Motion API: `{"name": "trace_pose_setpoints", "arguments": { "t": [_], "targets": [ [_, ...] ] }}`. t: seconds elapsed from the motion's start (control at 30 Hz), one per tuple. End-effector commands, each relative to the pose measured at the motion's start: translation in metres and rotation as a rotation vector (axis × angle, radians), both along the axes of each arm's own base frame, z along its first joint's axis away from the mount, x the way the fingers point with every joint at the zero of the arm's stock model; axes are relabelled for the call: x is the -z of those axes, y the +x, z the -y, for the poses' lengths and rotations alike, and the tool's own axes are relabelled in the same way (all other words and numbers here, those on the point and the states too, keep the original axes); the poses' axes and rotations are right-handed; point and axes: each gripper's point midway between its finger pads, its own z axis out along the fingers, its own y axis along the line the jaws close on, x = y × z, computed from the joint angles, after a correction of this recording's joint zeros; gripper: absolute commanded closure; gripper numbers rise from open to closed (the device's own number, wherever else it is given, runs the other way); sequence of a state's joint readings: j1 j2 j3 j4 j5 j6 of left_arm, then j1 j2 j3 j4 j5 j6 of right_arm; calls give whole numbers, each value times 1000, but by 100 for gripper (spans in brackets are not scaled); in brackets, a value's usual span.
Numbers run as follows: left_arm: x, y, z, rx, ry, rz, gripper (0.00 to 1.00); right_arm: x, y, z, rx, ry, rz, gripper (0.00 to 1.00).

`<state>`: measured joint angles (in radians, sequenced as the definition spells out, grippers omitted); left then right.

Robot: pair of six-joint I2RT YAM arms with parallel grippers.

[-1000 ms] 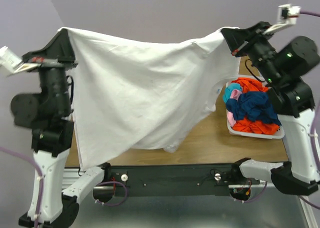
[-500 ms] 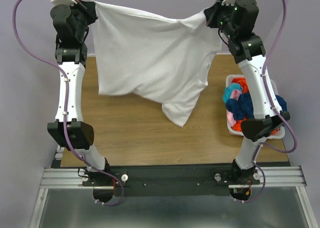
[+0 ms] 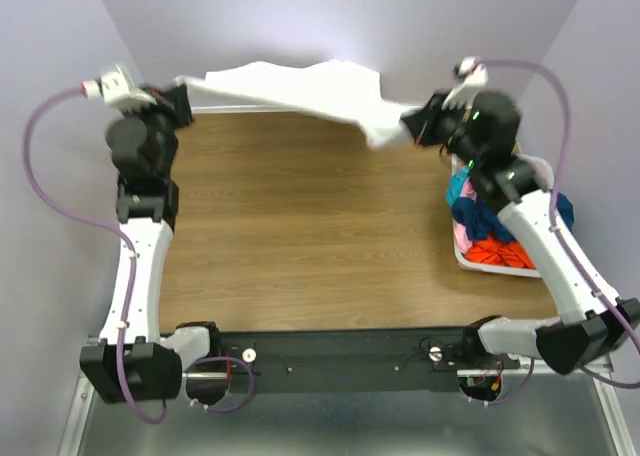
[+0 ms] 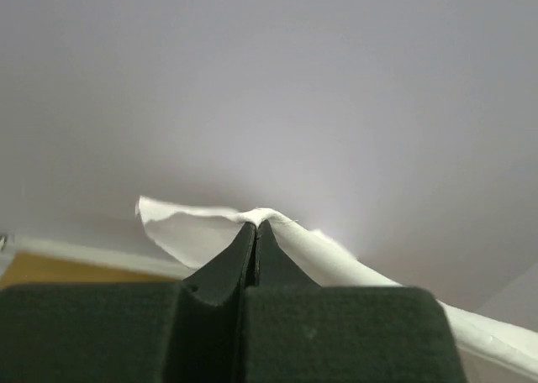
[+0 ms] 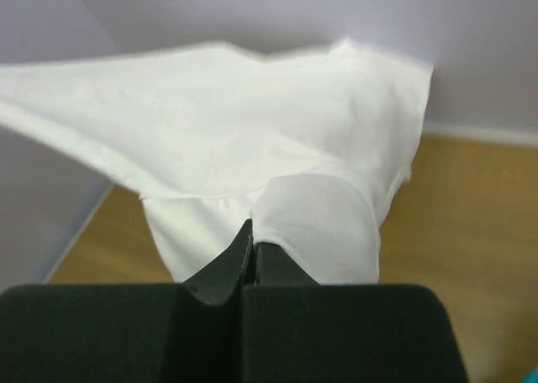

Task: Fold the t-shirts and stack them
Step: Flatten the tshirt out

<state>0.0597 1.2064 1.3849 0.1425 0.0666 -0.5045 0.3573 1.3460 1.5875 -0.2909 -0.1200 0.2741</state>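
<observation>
The white t-shirt (image 3: pixel 300 86) is stretched in the air along the far edge of the table, against the back wall. My left gripper (image 3: pixel 182 94) is shut on its left corner, and the pinched cloth (image 4: pixel 210 228) shows in the left wrist view. My right gripper (image 3: pixel 408 124) is shut on its right corner, with cloth (image 5: pixel 252 123) spread ahead of the fingers in the right wrist view. Orange, dark blue, pink and teal shirts (image 3: pixel 500 221) lie heaped in the white bin (image 3: pixel 462 259) at the right.
The wooden table (image 3: pixel 310 226) lies bare below the held shirt. The purple back wall (image 3: pixel 330 16) is right behind the cloth. Purple cables loop off both arms at the sides.
Both arms have swung the white shirt from hanging high near the camera out to the far edge of the table and lower, so it now stretches in a thin band.
</observation>
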Motion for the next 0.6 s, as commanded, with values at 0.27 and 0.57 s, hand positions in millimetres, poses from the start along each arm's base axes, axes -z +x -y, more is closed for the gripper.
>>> {"name": "trace_pose_setpoints", "arguments": {
  "t": [0.27,0.57],
  "targets": [
    [330,-83,-55,-415,-372,-623,62,291,-150,-46,-197,24,-728,52],
    [294,-105,-61,-448,-412,-557,2,261,-157,-30,-156,28,-662,0]
  ]
}}
